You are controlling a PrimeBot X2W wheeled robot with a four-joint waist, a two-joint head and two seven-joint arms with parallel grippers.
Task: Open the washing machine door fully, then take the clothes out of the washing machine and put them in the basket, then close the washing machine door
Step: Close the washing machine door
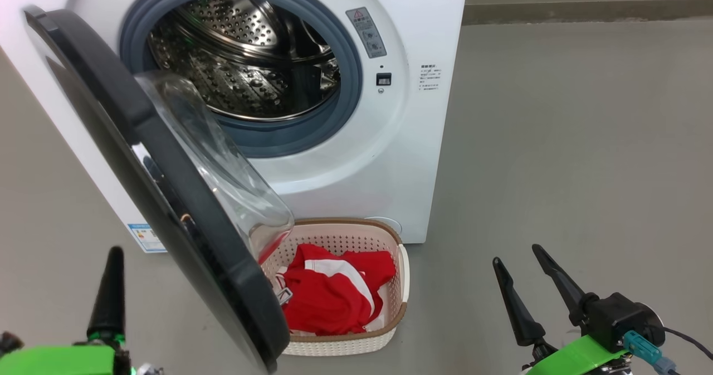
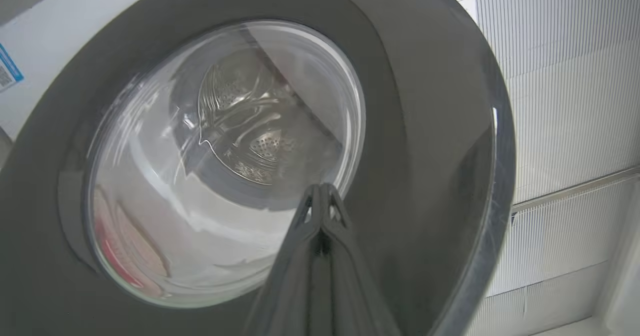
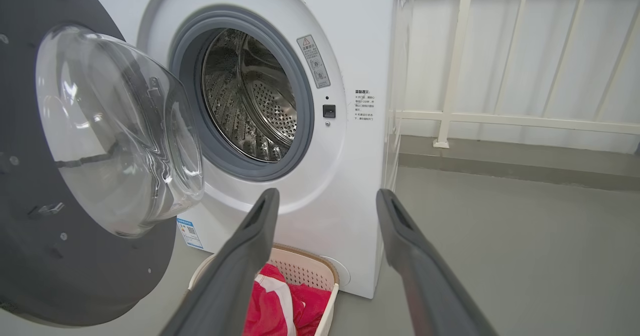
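The left gripper (image 2: 320, 191) has its two fingers pressed together with nothing between them. In the left wrist view its tip sits at the lower middle of the picture, very close to the outer face of the washing machine door (image 2: 410, 101). I cannot tell if it touches. The right gripper (image 1: 517, 255) is at the lower right of the head view, its fingers spread wide and empty, well apart from the door.

The door stands open across the left half of the head view. Its glass bowl hangs over the far left corner of the basket (image 1: 404, 274). The basket sits at the lower middle, just in front of the washing machine (image 1: 423, 40). The clothes (image 1: 328, 297) lie inside the basket, red with a white stripe. The drum (image 1: 245, 57) at the upper middle looks empty.

So I think shutting the door is the job now. A good way is to push with the closed left fingers on the black rim, not the glass, near the free edge. The push should be slow and go on until the door clicks. The right gripper should keep out of the gap.

The floor (image 1: 557, 141) is flat, smooth and grey. A white railing (image 3: 455, 51) stands at the upper right of the right wrist view
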